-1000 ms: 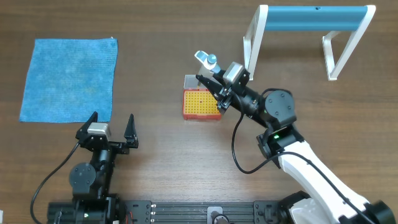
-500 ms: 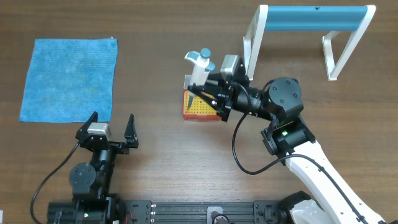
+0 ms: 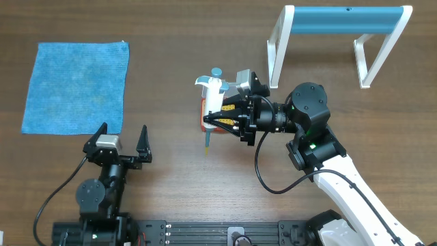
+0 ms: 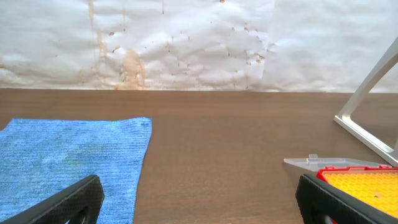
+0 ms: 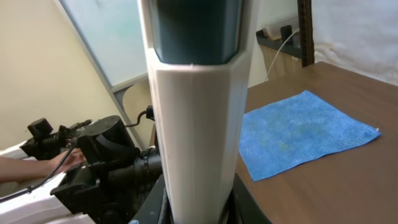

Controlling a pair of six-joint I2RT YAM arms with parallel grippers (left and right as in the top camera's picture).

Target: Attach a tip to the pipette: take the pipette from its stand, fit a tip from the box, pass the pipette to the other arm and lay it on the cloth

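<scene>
Right gripper is clutching the tipped pipette, while the left gripper is gaping well apart, toward the cloth.

Table under both my claws: brown wood-grain top, matte, evenly lit, soft shadows only

Ahead of my left claw, where the table ends: white sheet across the wall, crinkled, with brown drips and specks. The biggest stain is ahead of the claw and to its left

Beyond my right claw: cream wall, then a pale frosted pane in a light frame, seen at a slant from my wrist. Farther round is a dark post with more crinkled white sheet behind it. A pale cable runs down by a dark ledge beside the post. Daylight-ish glow through the pane, can't tell the source
</scene>
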